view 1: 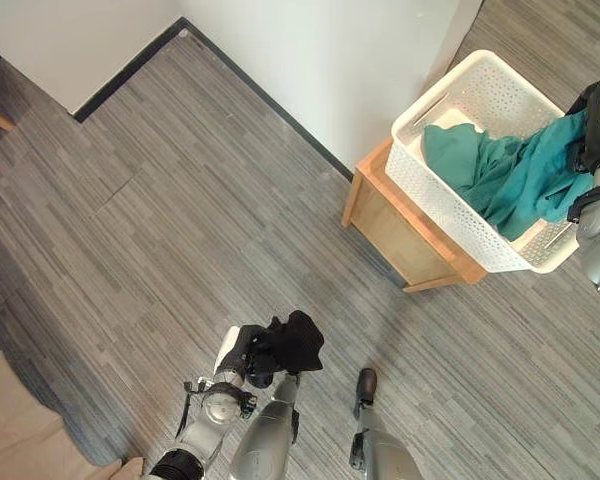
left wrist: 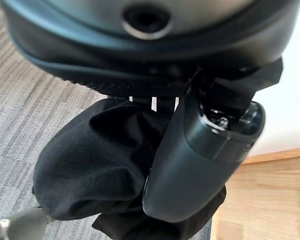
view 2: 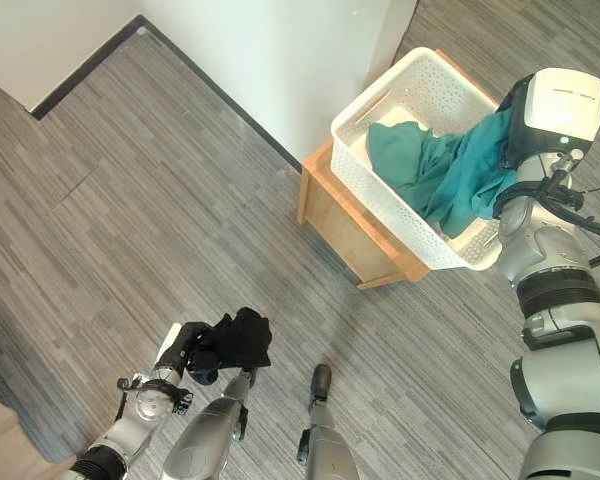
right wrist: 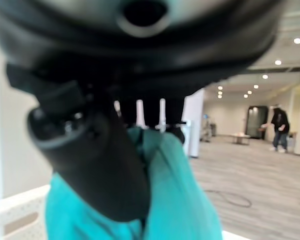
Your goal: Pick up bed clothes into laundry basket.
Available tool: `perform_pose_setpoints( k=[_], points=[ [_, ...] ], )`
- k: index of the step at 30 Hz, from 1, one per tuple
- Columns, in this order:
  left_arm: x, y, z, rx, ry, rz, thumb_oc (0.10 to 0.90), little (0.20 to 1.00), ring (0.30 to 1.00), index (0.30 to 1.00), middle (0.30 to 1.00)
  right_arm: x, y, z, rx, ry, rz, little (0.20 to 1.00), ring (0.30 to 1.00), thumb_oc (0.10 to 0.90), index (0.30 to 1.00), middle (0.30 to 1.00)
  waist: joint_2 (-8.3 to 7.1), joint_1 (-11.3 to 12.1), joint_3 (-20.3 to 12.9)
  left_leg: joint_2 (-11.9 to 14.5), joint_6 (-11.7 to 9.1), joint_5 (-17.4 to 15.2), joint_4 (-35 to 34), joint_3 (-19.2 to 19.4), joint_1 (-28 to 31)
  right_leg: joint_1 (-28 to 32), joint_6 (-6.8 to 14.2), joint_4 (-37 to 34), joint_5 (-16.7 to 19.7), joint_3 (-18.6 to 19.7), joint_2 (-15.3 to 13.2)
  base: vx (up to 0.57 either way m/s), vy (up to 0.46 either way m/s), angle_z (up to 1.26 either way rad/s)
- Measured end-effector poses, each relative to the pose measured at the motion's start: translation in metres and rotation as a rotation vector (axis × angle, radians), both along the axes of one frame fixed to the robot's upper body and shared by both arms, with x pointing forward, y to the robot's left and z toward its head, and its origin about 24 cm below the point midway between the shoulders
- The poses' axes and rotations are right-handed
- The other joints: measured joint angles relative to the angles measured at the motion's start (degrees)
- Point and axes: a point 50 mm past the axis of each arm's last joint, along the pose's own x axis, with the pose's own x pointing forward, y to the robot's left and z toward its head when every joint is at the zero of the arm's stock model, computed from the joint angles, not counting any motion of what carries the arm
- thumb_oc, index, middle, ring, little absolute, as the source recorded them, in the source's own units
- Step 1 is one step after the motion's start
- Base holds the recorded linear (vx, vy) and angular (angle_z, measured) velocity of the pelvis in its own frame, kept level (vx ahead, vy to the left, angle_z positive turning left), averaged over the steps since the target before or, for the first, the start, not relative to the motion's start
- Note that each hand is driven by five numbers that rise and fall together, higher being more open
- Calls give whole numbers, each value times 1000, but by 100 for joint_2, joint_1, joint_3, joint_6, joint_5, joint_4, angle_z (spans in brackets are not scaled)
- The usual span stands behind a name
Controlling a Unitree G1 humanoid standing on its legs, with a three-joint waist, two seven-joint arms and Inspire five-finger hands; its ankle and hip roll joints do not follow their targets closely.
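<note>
A white perforated laundry basket stands on a low wooden stand by the white wall. A teal cloth lies in it and drapes up over its right rim. My right hand is at that rim and is shut on the teal cloth, with fingers and thumb curled round it. Low in the view, over the floor, my left hand is shut on a bundle of black cloth. The black cloth bulges past the left thumb.
Grey wood-pattern floor stretches left of the stand. A beige surface shows at the lower left corner. A black baseboard runs along the wall. A person stands far off in the room in the right wrist view.
</note>
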Motion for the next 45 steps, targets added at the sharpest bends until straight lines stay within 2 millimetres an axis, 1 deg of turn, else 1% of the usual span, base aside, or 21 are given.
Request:
perform_pose_setpoints(
  k=[8, 11, 14, 15, 17, 19, 21, 22, 23, 24, 27, 28, 30, 31, 32, 36, 38, 39, 41, 44, 45],
  points=[
    [8, 4, 7, 19, -38, 24, 400, 300, 300, 300, 300, -3, 13, 0, 5, -46, 69, 900, 900, 800, 900, 900, -1, -98, 1, -25, 3, 2, 1, 156, 163, 111, 1, 1, 3, 118, -53, 36, 8, -6],
    [14, 17, 21, 68, -102, 40, 400, 300, 300, 300, 300, -24, 29, -7, 36, -136, 207, 900, 900, 800, 900, 900, -12, -226, 7, -27, 4, -2, -1, 322, 454, 346, 2, 1, 2, 181, -86, 106, 19, -15],
    [21, 31, 45, 95, -213, 92, 400, 300, 300, 300, 300, -56, 36, -33, 110, -212, 275, 900, 900, 800, 900, 900, -48, -416, 4, 0, 51, -71, -3, 511, 740, 603, 31, 0, -20, 294, -70, 104, 4, -19],
    [26, 40, 62, 116, -286, 139, 400, 300, 300, 300, 300, -74, 40, -53, 162, -236, 288, 900, 900, 800, 900, 900, -55, -520, 0, 51, 81, -203, 0, 661, 886, 624, 30, 14, -29, 407, -34, 53, -9, -47],
    [32, 50, 76, 131, -349, 193, 400, 300, 300, 300, 300, -82, 49, -72, 205, -221, 307, 900, 900, 800, 900, 900, -92, -683, -6, 71, 108, -253, -2, 819, 1020, 675, 32, 68, -30, 515, -24, 34, 9, -61],
    [41, 57, 101, 154, -455, 246, 400, 300, 300, 300, 300, -83, 43, -102, 221, -96, 276, 900, 900, 800, 900, 900, -134, -905, 5, 100, 144, -297, -6, 1252, 1197, 641, 47, 164, -8, 656, -68, 40, 1, -90],
    [49, 56, 120, 177, -532, 236, 400, 300, 300, 300, 300, -79, 32, -131, 262, 25, 194, 900, 900, 800, 900, 900, -206, -941, -33, 131, 179, -356, -9, 1435, 1310, 570, 79, 271, -11, 683, -39, 102, -84, -77],
    [56, 52, 137, 176, -593, 247, 400, 300, 300, 300, 300, -85, 28, -169, 362, 101, 134, 900, 900, 800, 900, 900, -267, -1099, -67, 222, 32, -456, -5, 1717, 1425, 491, 96, 320, -139, 499, -65, 107, -87, -88],
    [59, 54, 146, 193, -627, 252, 400, 300, 300, 300, 300, -89, 33, -194, 460, 137, 103, 900, 900, 800, 900, 900, -377, -1037, -136, 287, 13, -509, -5, 1956, 1533, 446, 122, 346, -138, 340, -99, 113, -94, -138],
    [68, 56, 167, 228, -701, 255, 400, 300, 300, 300, 300, -116, 49, -261, 610, 352, 55, 900, 900, 800, 900, 900, -500, -1183, -312, 373, -64, -624, -10, 2263, 1756, 539, 111, 266, 53, 286, -75, 114, -89, -134],
    [78, 49, 198, 224, -812, 238, 400, 300, 300, 300, 300, -175, 50, -329, 768, 614, -115, 900, 900, 800, 900, 900, -370, -1517, -456, 441, -90, -644, -6, 2434, 1968, 786, -51, -1, 262, 454, 24, 76, -91, -75],
    [76, 44, 212, 230, -875, 221, 400, 300, 300, 300, 300, -207, 47, -352, 782, 770, -184, 900, 900, 800, 900, 900, -258, -1573, -518, 472, -90, -639, -9, 2441, 2086, 771, -92, 3, 302, 695, 73, 48, -106, -90],
    [74, 36, 216, 208, -903, 206, 400, 300, 300, 300, 300, -232, 46, -364, 795, 862, -226, 900, 900, 800, 900, 900, -140, -1632, -587, 491, -122, -618, -38, 2443, 2162, 805, -104, 5, 310, 792, 97, 44, -159, -79],
    [73, 25, 219, 158, -932, 181, 400, 300, 300, 300, 300, -247, 48, -369, 812, 904, -240, 900, 900, 800, 900, 900, 16, -1736, -682, 523, -187, -576, -21, 2342, 2251, 819, -103, 4, 305, 784, 131, 40, -228, -48],
    [73, 21, 219, 147, -938, 170, 400, 300, 300, 300, 300, -248, 49, -373, 836, 908, -243, 900, 900, 800, 900, 900, 48, -1750, -702, 536, -252, -537, 14, 2321, 2269, 820, -96, 3, 289, 784, 153, -21, -259, -23],
    [84, 3, 229, 163, -957, 96, 400, 300, 300, 300, 300, -247, 60, -391, 955, 974, -284, 900, 900, 800, 900, 900, -81, -1535, -664, 558, -372, -543, 1198, 1925, 1679, 832, -295, 15, 311, 693, -13, -10, -118, 19],
    [112, -8, 234, 258, -922, 58, 400, 300, 300, 300, 300, -240, 62, -395, 951, 1028, -283, 900, 900, 800, 900, 900, -122, -1452, -639, 558, -496, -492, 1886, 1451, 1335, 999, -460, 1, 234, 618, -55, 132, 53, 35],
    [131, -12, 239, 370, -893, 22, 400, 300, 300, 300, 300, -237, 61, -395, 932, 1049, -283, 900, 900, 800, 900, 900, -162, -1360, -651, 447, -619, -652, 1207, 1140, 1394, 1008, -488, -4, 181, 661, -82, 181, 89, 31],
    [143, -7, 253, 455, -895, 36, 400, 300, 300, 300, 300, -222, 60, -391, 936, 1016, -267, 900, 900, 800, 900, 900, -78, -1399, -680, 431, -630, -615, 116, 995, 1475, 889, -491, -1, 178, 774, -20, 165, 54, -12],
    [145, -5, 256, 479, -903, 44, 400, 300, 300, 300, 300, -218, 62, -391, 945, 1021, -261, 900, 900, 800, 900, 900, -50, -1390, -682, 426, -638, -523, -38, 874, 1433, 874, -512, -12, 187, 948, 80, 117, 28, -34],
    [147, -10, 258, 500, -905, 27, 400, 300, 300, 300, 300, -225, 58, -393, 972, 1017, -296, 900, 900, 800, 900, 900, 50, -1388, -728, 466, -605, -466, -28, 862, 1503, 886, -504, -5, 202, 929, 184, 108, 48, -41]
  ],
)
